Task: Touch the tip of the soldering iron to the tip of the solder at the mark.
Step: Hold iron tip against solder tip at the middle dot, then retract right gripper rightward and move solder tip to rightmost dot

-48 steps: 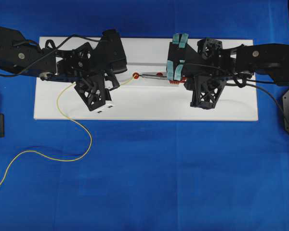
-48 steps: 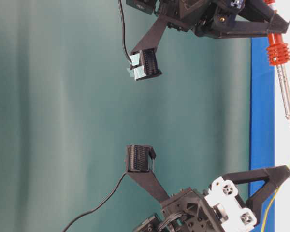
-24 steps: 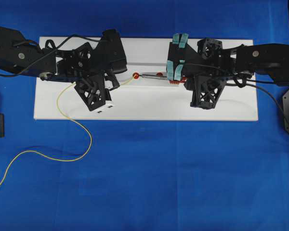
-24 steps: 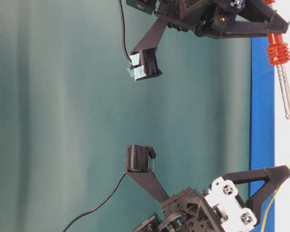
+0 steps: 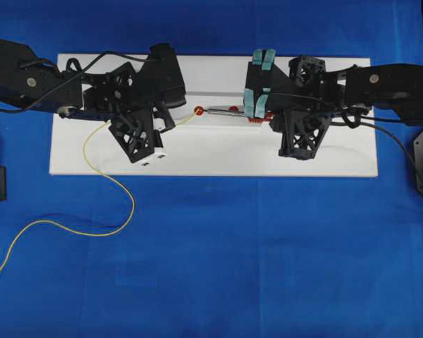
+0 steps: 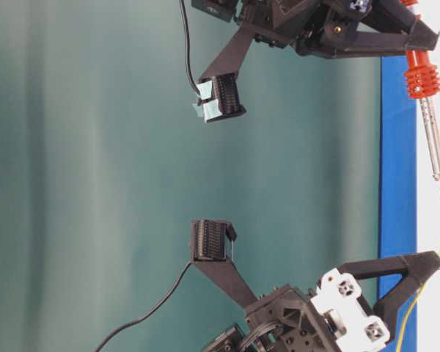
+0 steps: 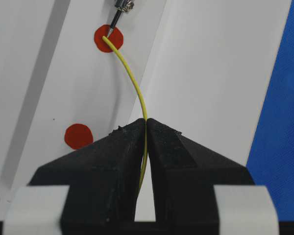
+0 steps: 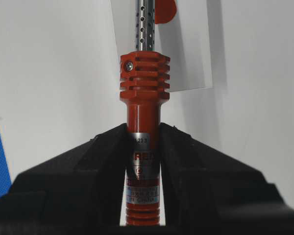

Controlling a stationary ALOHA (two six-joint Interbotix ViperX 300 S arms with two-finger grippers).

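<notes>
White board [image 5: 211, 151] on blue cloth [image 5: 233, 260]. Left gripper [image 7: 146, 128] clamped on solder [image 7: 132, 81]; right gripper [image 8: 143, 134] clamped on soldering iron [image 8: 143, 93]. Tips touching over red mark [image 7: 109, 38], upper left of left wrist view.

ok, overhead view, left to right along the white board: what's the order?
Left gripper pinching the solder → red mark → soldering iron → right gripper clamped on its handle. All on the white board.
</notes>
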